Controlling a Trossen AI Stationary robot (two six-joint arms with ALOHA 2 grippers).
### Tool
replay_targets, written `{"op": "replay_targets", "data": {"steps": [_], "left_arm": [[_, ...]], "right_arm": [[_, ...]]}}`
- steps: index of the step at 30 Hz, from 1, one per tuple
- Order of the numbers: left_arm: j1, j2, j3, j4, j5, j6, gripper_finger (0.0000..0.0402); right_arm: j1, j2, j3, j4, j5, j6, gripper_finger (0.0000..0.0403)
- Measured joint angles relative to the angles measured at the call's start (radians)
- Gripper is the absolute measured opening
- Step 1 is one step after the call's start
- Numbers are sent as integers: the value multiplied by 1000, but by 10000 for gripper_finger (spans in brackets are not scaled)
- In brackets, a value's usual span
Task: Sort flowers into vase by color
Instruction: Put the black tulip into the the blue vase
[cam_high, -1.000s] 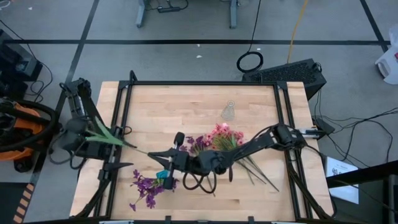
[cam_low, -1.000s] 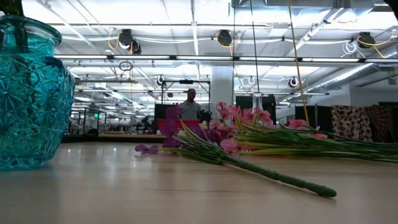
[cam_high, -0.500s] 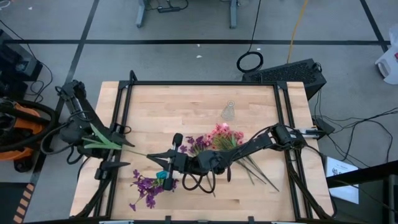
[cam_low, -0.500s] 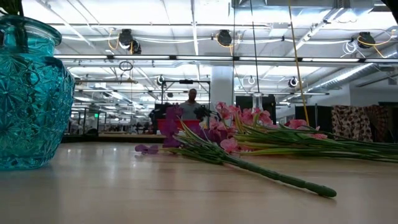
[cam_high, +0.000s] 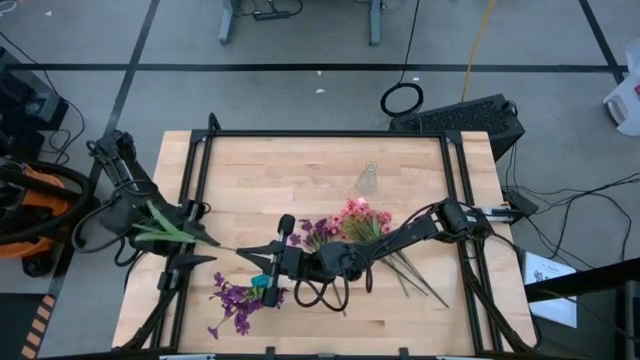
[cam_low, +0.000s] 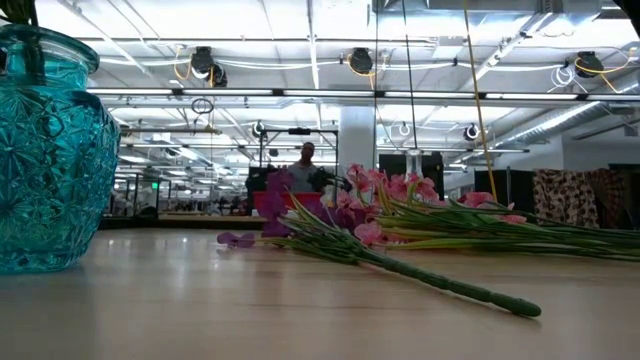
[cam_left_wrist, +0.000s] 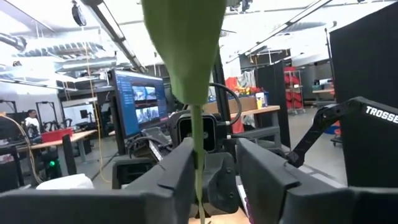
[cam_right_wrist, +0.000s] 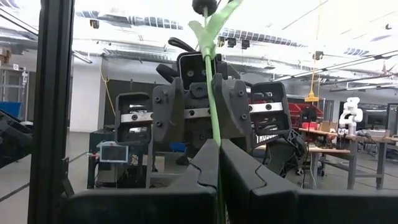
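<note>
Purple flowers (cam_high: 236, 300) lie near the front edge of the surface (cam_high: 320, 170); beyond, the right pincer (cam_high: 258, 253) is clamped on a green stem (cam_high: 225, 243), whose leafy end sits between the left pincer's (cam_high: 150, 225) still-parted fingers; pink flowers (cam_high: 358, 217) lie farther right.

A robotics lab is indicated. A framed wooden desk (cam_high: 320, 165) is set on grey floor amid loose cables (cam_high: 402, 98). Monitors (cam_left_wrist: 142, 102), benches and ceiling light strips (cam_low: 330, 95) are seen beyond.
</note>
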Motion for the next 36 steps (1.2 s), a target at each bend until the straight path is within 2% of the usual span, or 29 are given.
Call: {"op": "replay_targets", "data": {"steps": [13, 18, 28, 32, 36], "left_arm": [[0, -1, 0, -15, -2, 24, 34], [0, -1, 0, -23, -4, 24, 38], [0, -1, 0, -40, -5, 15, 89], [0, -1, 0, -41, -7, 14, 88], [0, -1, 0, -39, -9, 15, 65]], "right_arm": [[1, 0, 0, 5, -4, -15, 0], [1, 0, 0, 5, -4, -15, 0], [3, 0, 0, 21, -1, -23, 0], [3, 0, 0, 22, -1, -23, 0], [3, -1, 0, 21, -3, -19, 0]]}}
